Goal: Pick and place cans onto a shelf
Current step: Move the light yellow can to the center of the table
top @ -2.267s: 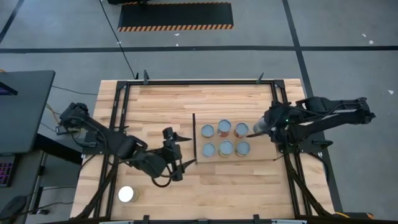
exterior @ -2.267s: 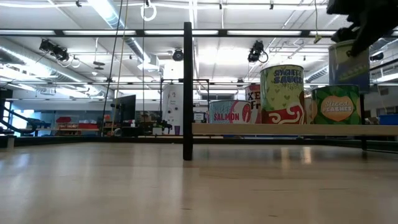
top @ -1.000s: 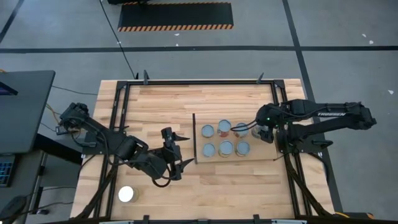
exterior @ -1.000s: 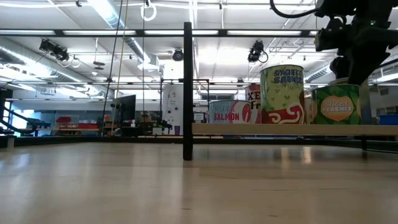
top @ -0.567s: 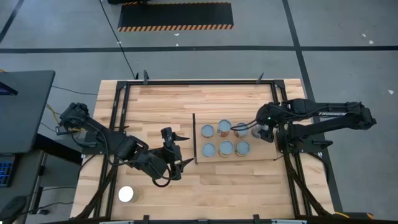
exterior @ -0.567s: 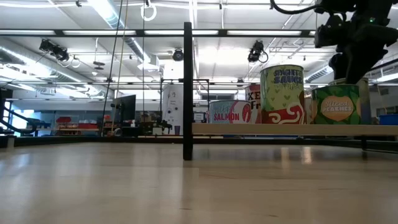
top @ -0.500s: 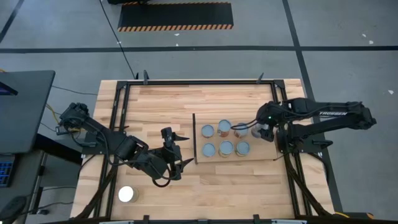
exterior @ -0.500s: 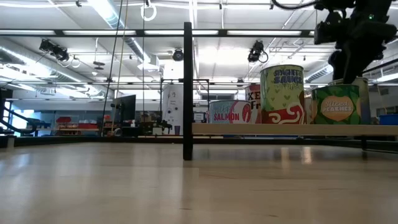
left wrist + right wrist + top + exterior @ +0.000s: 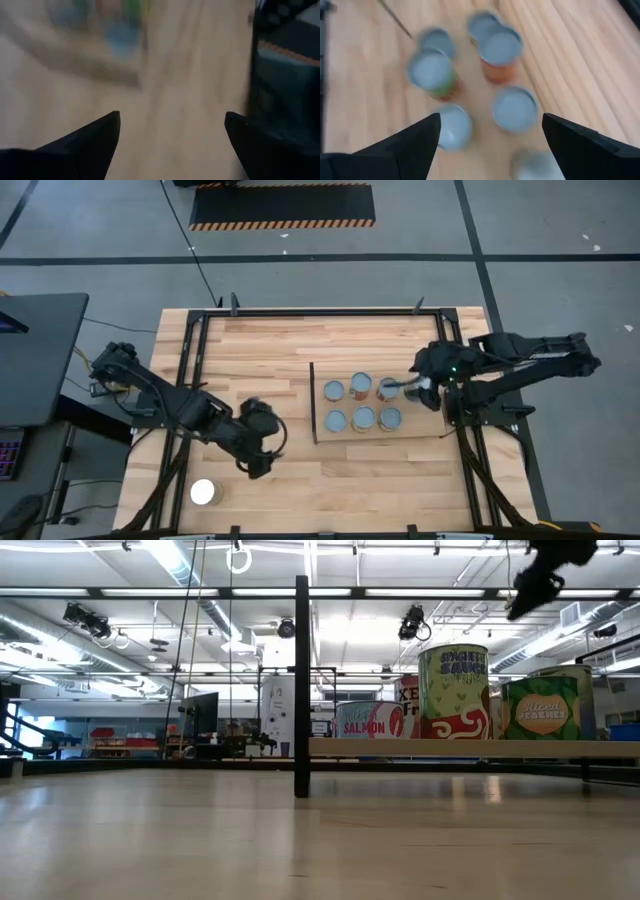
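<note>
7 cans (image 9: 362, 402) stand on the shelf (image 9: 432, 416); 1 can (image 9: 203, 492) sits near-left on the table (image 9: 260, 340). Both grippers, right (image 9: 412, 385) and left (image 9: 262, 442), are spread.

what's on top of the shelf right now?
On the shelf stand seven cans: six in two rows, a seventh partly hidden under the right gripper. The eighth can sits off it.

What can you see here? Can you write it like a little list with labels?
shelf: pale panel on the table's right part
cans on shelf: seven, six in two rows plus one by the right gripper
loose can: white-topped, near the table's front left corner
left gripper: open, empty, over bare table
right gripper: open, empty, above the shelf cans
</note>
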You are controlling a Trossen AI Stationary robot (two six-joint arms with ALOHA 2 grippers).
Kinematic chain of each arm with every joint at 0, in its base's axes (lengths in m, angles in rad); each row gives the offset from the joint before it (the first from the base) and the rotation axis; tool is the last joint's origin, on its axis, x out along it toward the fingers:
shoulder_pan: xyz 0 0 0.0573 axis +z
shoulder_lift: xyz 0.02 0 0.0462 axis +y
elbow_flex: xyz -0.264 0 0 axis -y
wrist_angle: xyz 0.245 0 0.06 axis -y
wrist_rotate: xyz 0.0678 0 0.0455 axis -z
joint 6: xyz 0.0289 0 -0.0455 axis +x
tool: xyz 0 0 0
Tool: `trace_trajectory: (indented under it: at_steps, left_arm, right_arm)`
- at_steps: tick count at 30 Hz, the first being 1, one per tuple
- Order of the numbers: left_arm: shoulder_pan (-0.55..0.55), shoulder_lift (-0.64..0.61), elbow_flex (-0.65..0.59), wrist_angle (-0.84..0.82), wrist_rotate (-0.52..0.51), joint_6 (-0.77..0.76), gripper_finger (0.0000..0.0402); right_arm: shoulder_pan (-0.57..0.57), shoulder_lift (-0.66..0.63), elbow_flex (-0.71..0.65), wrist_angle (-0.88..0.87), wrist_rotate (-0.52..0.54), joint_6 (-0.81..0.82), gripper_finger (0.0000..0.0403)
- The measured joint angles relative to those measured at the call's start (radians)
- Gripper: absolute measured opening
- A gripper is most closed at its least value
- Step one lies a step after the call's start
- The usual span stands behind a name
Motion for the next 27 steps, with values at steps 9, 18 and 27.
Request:
trace_trajectory:
  at_steps: [9,18,27]
  left_arm:
    - [-0.189,0.045,-0.001,-0.297,0.353,-0.767,0.0364]
    - [-0.406,0.131,-0.001,-0.306,0.403,-1.177,0.0348]
    - [-0.511,0.229,-0.002,-0.337,0.430,-1.365,0.0314]
  right_arm:
    - [0.137,0.000,0.008,0.235,0.142,-0.104,0.0350]
    - [0.156,0.000,0.008,0.255,0.146,-0.119,0.0349]
    - [0.194,0.000,0.008,0.279,0.145,-0.115,0.0349]
